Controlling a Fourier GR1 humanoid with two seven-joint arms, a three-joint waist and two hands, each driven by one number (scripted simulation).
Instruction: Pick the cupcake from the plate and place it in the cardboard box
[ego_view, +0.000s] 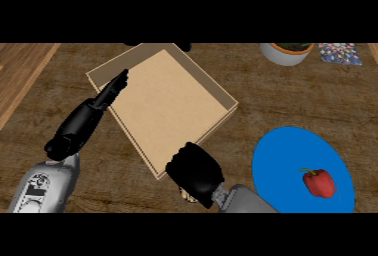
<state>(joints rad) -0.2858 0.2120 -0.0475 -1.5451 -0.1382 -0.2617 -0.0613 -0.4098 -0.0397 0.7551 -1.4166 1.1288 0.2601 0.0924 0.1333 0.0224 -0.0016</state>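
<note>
**Desk:** Where is the cupcake (190, 197) at this moment?

**Caption writer:** It is not on the blue plate (286, 150), which carries only a red pepper (319, 183). The right hand (194, 171) sits at the near corner of the cardboard box (170, 105), its fingers curled tight into a ball. A pale sliver shows under it. I judge that to be the cupcake, held and mostly hidden.

**Desk:** And the other hand?

**Caption writer:** The left hand (81, 125) lies along the box's left wall with its fingers straight and holding nothing. The tips reach in past the rim.

**Desk:** What could go wrong from here?

**Caption writer:** The right hand appears to be over the corner wall, not clearly over the box floor. If the fingers open there, the cupcake may land on the rim and tip out onto the bench (258, 90). A low carry inward could also catch the wall and shove the box, since it sits at an angle. The left hand's straight fingers may nudge the box too, moving the target under the drop.
</note>
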